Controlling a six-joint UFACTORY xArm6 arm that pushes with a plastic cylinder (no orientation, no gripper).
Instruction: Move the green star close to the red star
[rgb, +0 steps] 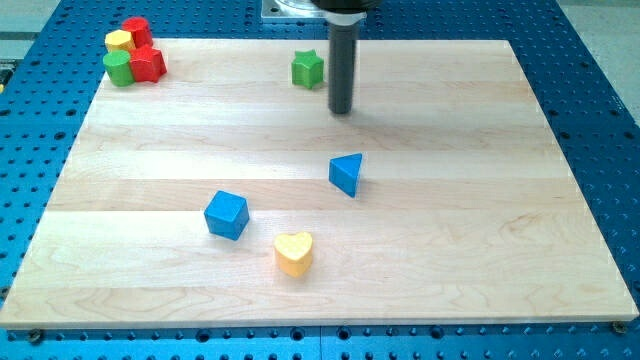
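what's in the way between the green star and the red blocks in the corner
Nothing visible. The green star sits near the view's top, my tip just to its right. The board between it and the red star at the top left is bare; a green block touches the red star's left.

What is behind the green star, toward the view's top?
Behind the green star only bare board shows, up to its top edge. My tip stands to the star's right, slightly nearer the view's bottom, not touching. The star hides the strip of board directly behind it.
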